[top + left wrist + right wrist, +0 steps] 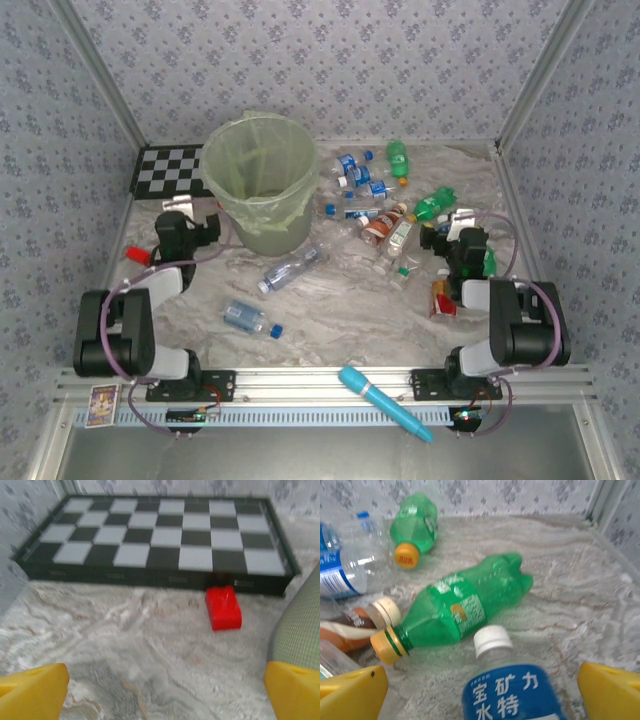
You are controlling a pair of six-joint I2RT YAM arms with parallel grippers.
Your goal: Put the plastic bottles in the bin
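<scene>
Seen from above, a large round pale-green translucent bin (pixel 262 228) with a liner bag over its rim stands just left of centre on a marbled grey tabletop (pixel 350 310). Most of the small plastic bottles (pixel 375 200) lie heaped to its right. Two lie apart: a clear bottle (pixel 292 268) near the bin's foot and a blue-capped bottle (pixel 246 317) nearer the left arm's base. The left gripper (pixel 207 228) sits just left of the bin. The right gripper (pixel 446 238) sits at the right end of the heap, so the right arm is closer to most bottles. In the left wrist view, yellow fingertips (pixel 30 692) stand spread wide with nothing between them. Ahead is bare tabletop, then a small red block (pixel 224 607) against the near edge of a black-and-white chequered board (pixel 160 535). The bin's wall curves in at the right. In the right wrist view, the yellow fingers (pixel 612 695) are likewise wide apart and empty. A clear white-capped bottle with a blue label (pixel 507 692) lies between them, its long axis pointing away, cap at the far end. Just beyond it a green yellow-capped bottle (pixel 465 607) lies slantwise, cap near-left, base far-right. The white-capped bottle looks the readiest to grasp across its width. There is open tabletop on its right, while a clear bottle lies across a gap on its left.
</scene>
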